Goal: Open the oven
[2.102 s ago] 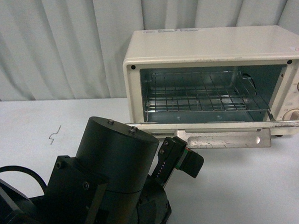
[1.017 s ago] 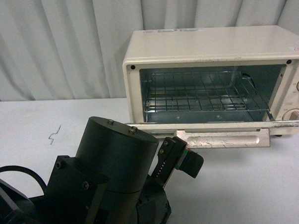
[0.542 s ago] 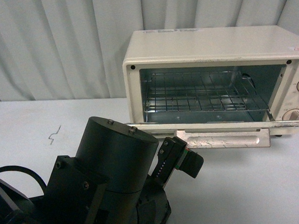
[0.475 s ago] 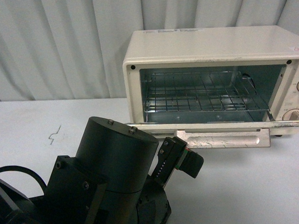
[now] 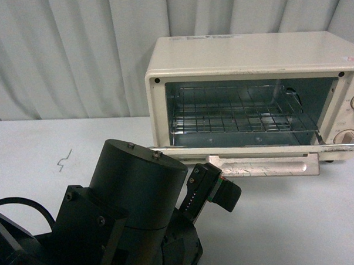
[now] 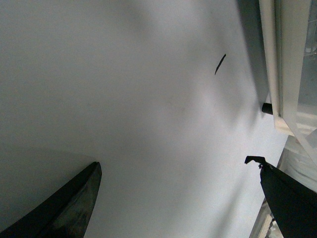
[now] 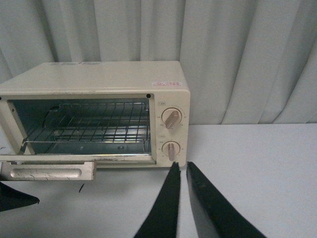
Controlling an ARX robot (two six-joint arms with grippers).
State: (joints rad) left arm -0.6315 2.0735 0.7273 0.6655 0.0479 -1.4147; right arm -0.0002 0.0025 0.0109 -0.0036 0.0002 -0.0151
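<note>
The cream-white oven (image 5: 250, 53) stands at the back right of the table, its door dropped flat open with the beige bar handle (image 5: 263, 164) toward me. The wire rack (image 5: 241, 115) shows inside. In the right wrist view the oven (image 7: 99, 79) shows with two round knobs (image 7: 172, 119). My right gripper (image 7: 181, 166) is shut and empty, on the table side of the knobs, apart from the oven. My left gripper (image 6: 178, 166) is open and empty over bare table, with the oven's edge (image 6: 282, 59) beside it. In the front view only the left arm's dark body (image 5: 133, 210) shows.
A pale curtain (image 5: 68, 55) hangs behind the white table (image 5: 298, 221). A small dark squiggle mark (image 5: 64, 159) lies on the table at left; a dark mark (image 6: 220, 63) also shows in the left wrist view.
</note>
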